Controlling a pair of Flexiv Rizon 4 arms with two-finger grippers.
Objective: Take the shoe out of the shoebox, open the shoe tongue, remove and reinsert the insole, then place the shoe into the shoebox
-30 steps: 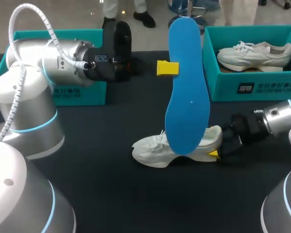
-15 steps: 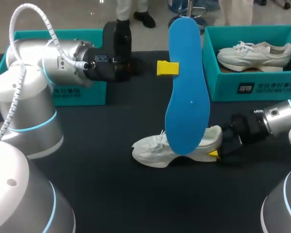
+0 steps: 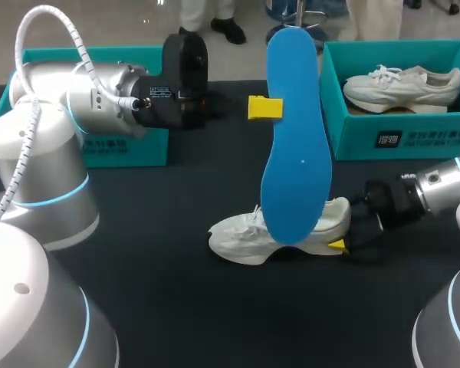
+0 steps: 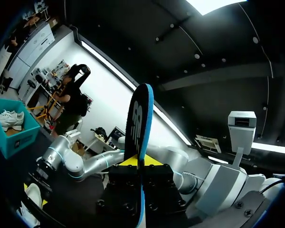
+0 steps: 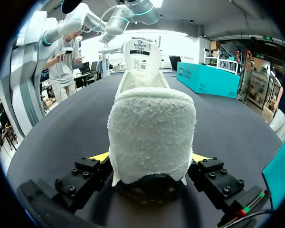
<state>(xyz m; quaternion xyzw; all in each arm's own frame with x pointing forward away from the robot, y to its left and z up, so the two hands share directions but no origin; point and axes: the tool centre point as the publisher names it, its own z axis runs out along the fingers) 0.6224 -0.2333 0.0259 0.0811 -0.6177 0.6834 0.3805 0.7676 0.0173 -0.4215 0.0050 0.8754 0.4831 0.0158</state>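
Mid-table, little is shifting: left gripper (image 3: 278,107) still pinching the insole (image 3: 295,153), right gripper (image 5: 151,159) letting go of the shoe (image 5: 152,123); reinsertion is waiting.

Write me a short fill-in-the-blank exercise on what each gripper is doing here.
The left gripper is shut on the insole, whose colour is ____. The right gripper is letting go of the white shoe on the table at its ____. Inside the shoebox on the right lies a second ____.
Missing words: blue; heel; shoe.
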